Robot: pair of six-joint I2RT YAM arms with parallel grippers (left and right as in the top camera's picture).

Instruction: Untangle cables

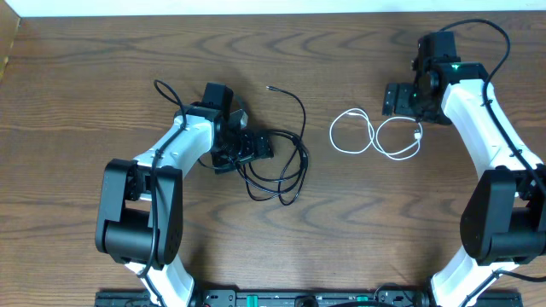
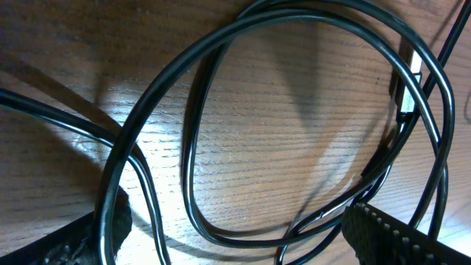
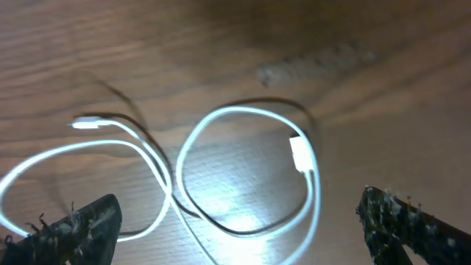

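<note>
Two robot arms bend over a dark wooden table [image 1: 94,60], each above its own share of the cables. The left arm [image 1: 171,149] rises from its base at the near edge, folds at the elbow and reaches inward toward the middle of the table. The left gripper [image 1: 252,147] sits low at the left edge of the black cables [image 1: 286,166].

In the left wrist view its fingers [image 2: 81,243] stand wide apart with nothing clamped. Overlapping black loops lie on the wood between them. One strand runs past the tip of the finger at lower left in that view; whether it touches cannot be told. The black cables lie left of centre in a loose overlapping heap. One plug end [image 1: 270,87] trails away toward the far side.

The right arm [image 1: 490,145] stretches up the right side of the table and turns inward at the wrist, where a small green light [image 1: 458,66] glows. The right gripper [image 1: 399,100] hangs just beyond the white cable [image 1: 375,136]. That cable rests right of centre in two side-by-side loops that cross in the middle, well apart from the black heap.

The blurred right wrist view shows the fingers [image 3: 77,227] spread wide and holding nothing, with the white loops and a white connector [image 3: 300,154] on the table between them
</note>
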